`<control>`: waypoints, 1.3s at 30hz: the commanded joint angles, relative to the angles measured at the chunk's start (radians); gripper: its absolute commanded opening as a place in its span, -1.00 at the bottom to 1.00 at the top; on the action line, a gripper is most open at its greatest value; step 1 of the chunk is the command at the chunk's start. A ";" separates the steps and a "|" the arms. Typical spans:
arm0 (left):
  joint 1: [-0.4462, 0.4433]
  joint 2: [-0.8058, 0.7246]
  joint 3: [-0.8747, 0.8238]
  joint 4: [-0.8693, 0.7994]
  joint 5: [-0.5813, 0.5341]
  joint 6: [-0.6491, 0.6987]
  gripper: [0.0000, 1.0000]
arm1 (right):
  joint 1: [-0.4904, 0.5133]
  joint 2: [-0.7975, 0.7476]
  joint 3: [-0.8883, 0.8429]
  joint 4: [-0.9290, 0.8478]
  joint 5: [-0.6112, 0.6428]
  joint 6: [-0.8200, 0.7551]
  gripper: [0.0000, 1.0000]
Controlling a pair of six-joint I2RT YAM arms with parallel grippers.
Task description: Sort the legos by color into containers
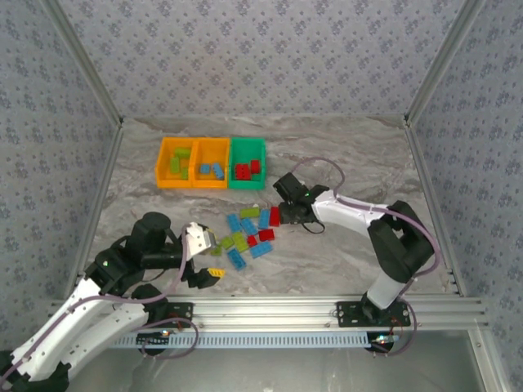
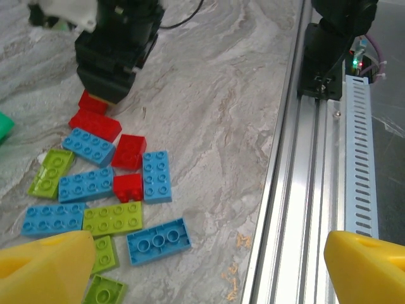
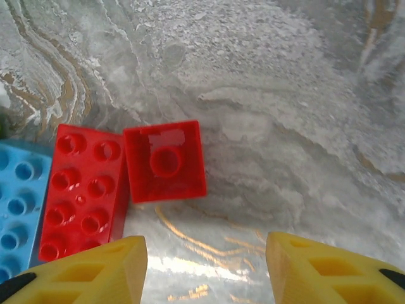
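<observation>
Right gripper [image 3: 205, 269]: fingers parted with nothing between them, tips hung low over the right edge of the loose legos [image 1: 249, 233].
Small red brick [image 3: 164, 161]: squarish, lay flat on the table [image 3: 285, 95], just ahead of the fingertips and not yet between them, offset toward the finger on the long brick's side.
Long red brick [image 3: 82, 190]: touched the small one's side face. Its long axis ran away from the wrist, crosswise to the line on which the fingers close.
Light blue brick [image 3: 16, 202]: lay against the long red brick's other flank.
Judgement: the grasp called for a short advance forward and down, so that the 2 fingers would straddle the small brick alone.
Left gripper [image 2: 209, 266]: spread wide and empty at the near-left of the pile, well apart from both red bricks; the right arm was plainly the nearer.
Green container [image 1: 248, 185]: stood behind the pile, red bricks inside, with 2 orange containers [image 1: 176, 184] in a row on its left.
</observation>
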 commanded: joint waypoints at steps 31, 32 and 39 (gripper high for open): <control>0.085 -0.149 -0.124 0.279 -0.124 -0.128 0.99 | 0.069 -0.084 0.179 0.179 0.093 -0.147 -0.47; 0.097 -0.164 -0.134 0.305 -0.186 -0.181 0.99 | 0.064 -0.046 0.224 0.196 0.094 -0.161 -0.47; 0.127 -0.206 -0.131 0.311 -0.417 -0.297 0.98 | 0.014 0.308 0.620 0.179 0.093 -0.235 -0.42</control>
